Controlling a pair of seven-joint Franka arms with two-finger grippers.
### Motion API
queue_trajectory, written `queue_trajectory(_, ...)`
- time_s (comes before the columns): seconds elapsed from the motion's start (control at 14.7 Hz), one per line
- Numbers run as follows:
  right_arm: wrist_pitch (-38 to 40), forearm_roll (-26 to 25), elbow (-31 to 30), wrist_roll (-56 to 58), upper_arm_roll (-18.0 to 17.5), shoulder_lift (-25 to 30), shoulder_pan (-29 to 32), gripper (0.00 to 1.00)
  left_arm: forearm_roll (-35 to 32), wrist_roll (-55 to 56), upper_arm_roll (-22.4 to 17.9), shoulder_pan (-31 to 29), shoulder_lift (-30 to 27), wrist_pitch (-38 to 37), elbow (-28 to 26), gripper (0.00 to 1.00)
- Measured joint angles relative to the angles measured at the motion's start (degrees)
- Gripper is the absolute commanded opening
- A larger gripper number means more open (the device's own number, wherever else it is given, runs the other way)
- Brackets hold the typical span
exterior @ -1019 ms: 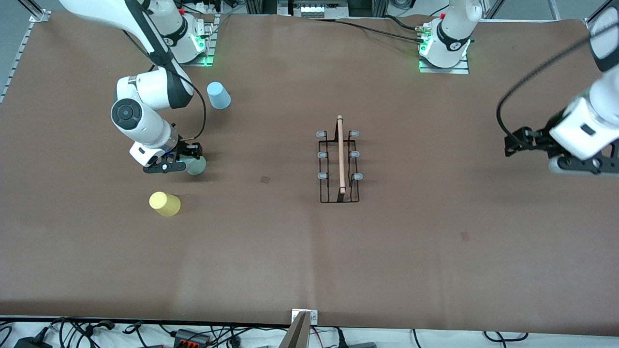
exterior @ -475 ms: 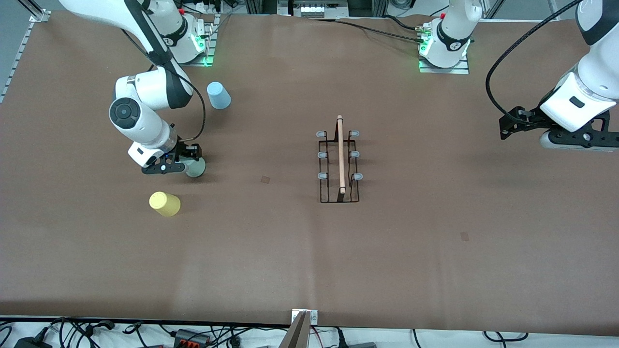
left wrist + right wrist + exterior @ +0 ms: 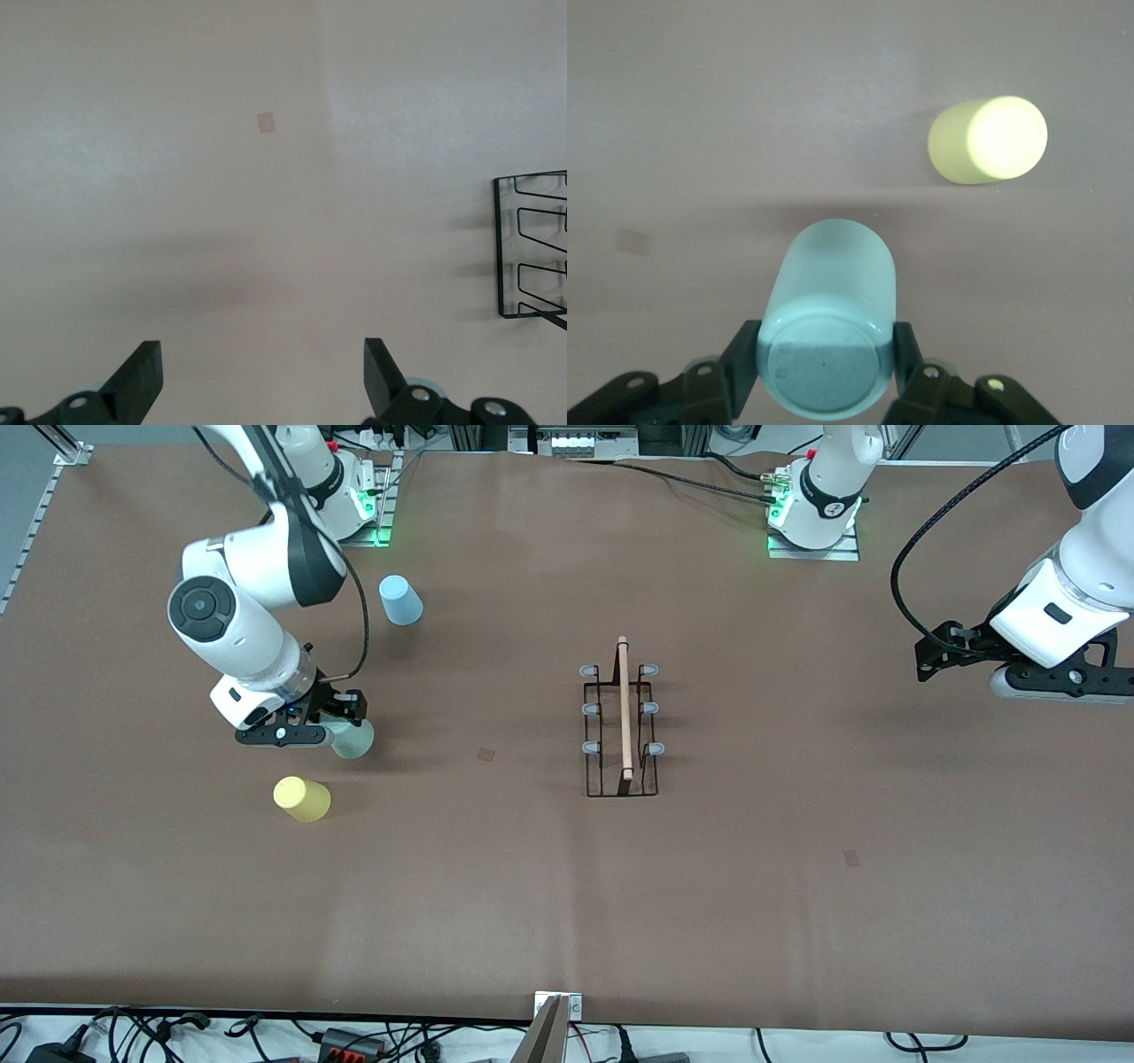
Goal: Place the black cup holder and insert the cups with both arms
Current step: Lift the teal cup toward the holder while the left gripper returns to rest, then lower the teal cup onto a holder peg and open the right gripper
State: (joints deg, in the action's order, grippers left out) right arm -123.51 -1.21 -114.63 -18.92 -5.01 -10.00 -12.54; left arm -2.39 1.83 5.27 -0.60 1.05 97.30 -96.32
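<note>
My right gripper (image 3: 344,724) is shut on the pale grey-green cup (image 3: 353,740) and holds it a little above the table, base up, toward the right arm's end. In the right wrist view the cup (image 3: 833,301) sits between the fingers (image 3: 744,354). The yellow cup (image 3: 302,798) stands nearer the front camera and also shows in the right wrist view (image 3: 990,140). The light blue cup (image 3: 400,600) stands farther from the camera. The black cup holder (image 3: 622,726) with its wooden rod stands at mid-table, and its end shows in the left wrist view (image 3: 532,243). My left gripper (image 3: 932,664) is open and empty (image 3: 261,381), up at the left arm's end.
Small tape marks lie on the brown table cover, one (image 3: 486,754) between the cups and the holder and one (image 3: 851,857) nearer the camera toward the left arm's end. Cables run along the table's front edge (image 3: 567,1010).
My right gripper has risen with the grey-green cup, lifting it off the table. My left arm drew back slightly a second ago and has since stayed still.
</note>
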Motion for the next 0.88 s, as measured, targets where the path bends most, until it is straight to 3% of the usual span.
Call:
queue_trajectory(0.2, 6.80, 0.06, 8.32, -6.77, -0.11, -0.44, -4.27, 0.23, 0.00, 0.00, 0.00, -0.04, 0.00, 0.00, 0.00, 1.00)
queue_trajectory(0.88, 7.23, 6.25, 20.13, -34.20, -0.22, -7.44, -22.45, 0.23, 0.00, -0.02, -0.07, -0.76, 0.00, 0.00, -0.04, 1.00)
